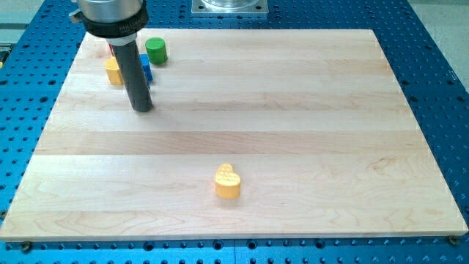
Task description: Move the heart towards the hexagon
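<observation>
At the view's top left my tip [142, 108], bare and holding nothing, stands in front of the yellow hexagon [113, 71] cluster, with open board between it and the distant yellow heart [228, 182].

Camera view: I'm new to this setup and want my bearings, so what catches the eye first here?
First, the dark rod at the view's upper left, my tip resting on the pale wooden board. Behind it huddle a green block, a yellow block and a partly hidden blue block. Far off, a yellow heart sits alone near the view's bottom centre.
</observation>
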`<state>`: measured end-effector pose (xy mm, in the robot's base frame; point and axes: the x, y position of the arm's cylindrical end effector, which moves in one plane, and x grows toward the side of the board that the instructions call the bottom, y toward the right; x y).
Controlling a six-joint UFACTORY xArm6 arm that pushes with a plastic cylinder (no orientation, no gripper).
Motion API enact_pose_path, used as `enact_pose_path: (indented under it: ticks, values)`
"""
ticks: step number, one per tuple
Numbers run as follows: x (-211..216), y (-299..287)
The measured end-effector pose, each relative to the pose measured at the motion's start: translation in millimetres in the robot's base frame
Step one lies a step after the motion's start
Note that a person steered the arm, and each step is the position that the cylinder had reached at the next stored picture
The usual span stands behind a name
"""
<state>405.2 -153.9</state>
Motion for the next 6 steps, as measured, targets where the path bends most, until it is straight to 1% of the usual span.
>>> enact_pose_path:
  ticks: [1, 2, 3, 4, 6]
  values:
    - [-34.8, -9.0]
    - [-36.0, -7.1]
    - [-13.5, 24.2]
    - [-8.7, 52.0]
    - [-8.7, 54.8]
